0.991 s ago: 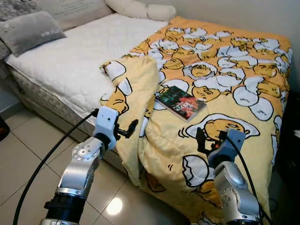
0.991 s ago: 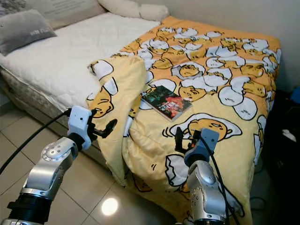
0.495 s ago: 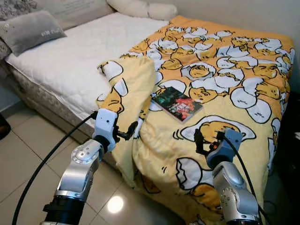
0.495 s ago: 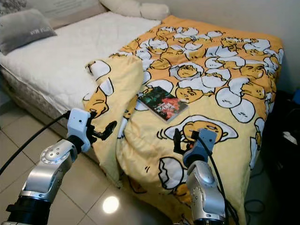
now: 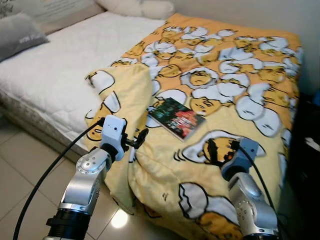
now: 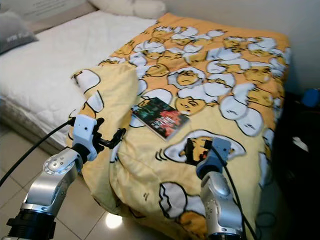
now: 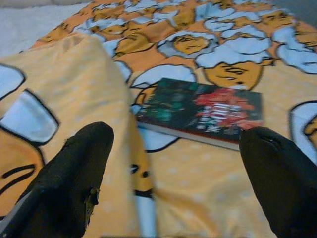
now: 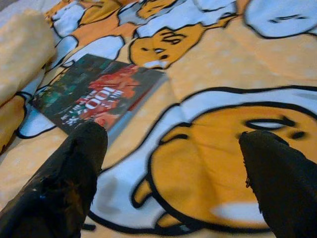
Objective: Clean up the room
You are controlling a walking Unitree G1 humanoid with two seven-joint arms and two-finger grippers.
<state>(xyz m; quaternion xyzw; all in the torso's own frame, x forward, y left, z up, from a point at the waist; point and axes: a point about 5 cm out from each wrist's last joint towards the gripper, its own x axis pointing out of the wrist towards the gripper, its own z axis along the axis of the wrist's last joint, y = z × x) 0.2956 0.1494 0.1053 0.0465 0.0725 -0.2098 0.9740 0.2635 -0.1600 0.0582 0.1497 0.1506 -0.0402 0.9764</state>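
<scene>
book (image 5: 176,118) on blanket (image 5: 235,90), pillow (image 5: 22,36) far left

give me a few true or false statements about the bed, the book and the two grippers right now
1. The book lies flat on the yellow blanket. True.
2. The left gripper is shut on the book. False: it is open, short of the book, by the blanket's folded edge.
3. The right gripper is open and holds nothing. True.
4. The blanket covers the whole mattress. False: the mattress's left part lies bare and white.
5. A grey pillow sits on the bare part. True.
</scene>
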